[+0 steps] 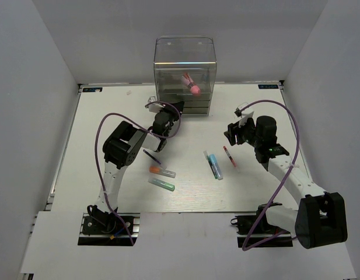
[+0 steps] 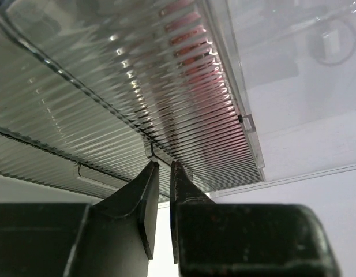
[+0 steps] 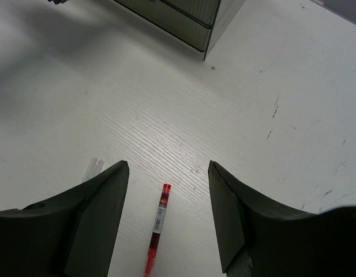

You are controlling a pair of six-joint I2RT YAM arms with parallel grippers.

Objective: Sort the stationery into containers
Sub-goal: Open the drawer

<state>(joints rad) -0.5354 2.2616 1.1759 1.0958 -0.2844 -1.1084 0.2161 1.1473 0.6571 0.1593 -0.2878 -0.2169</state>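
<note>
The clear organiser (image 1: 185,70) stands at the back of the table with the pink stubby cylinder (image 1: 194,89) inside it. My left gripper (image 1: 168,112) is at its drawer fronts. In the left wrist view the gripper (image 2: 164,167) is shut on a small clear drawer handle (image 2: 156,152). My right gripper (image 1: 233,133) is open and empty; it (image 3: 168,173) hangs over the thin red pen (image 3: 157,228). That pen (image 1: 229,156), a light-blue marker (image 1: 215,167), a thin dark pen (image 1: 151,156), an orange-tipped marker (image 1: 161,171) and a green-tipped marker (image 1: 162,184) lie on the table.
White walls enclose the table on three sides. The organiser's lower corner (image 3: 189,23) shows at the top of the right wrist view. A clear marker end (image 3: 92,169) pokes out beside my right gripper's left finger. Purple cables loop by both arms.
</note>
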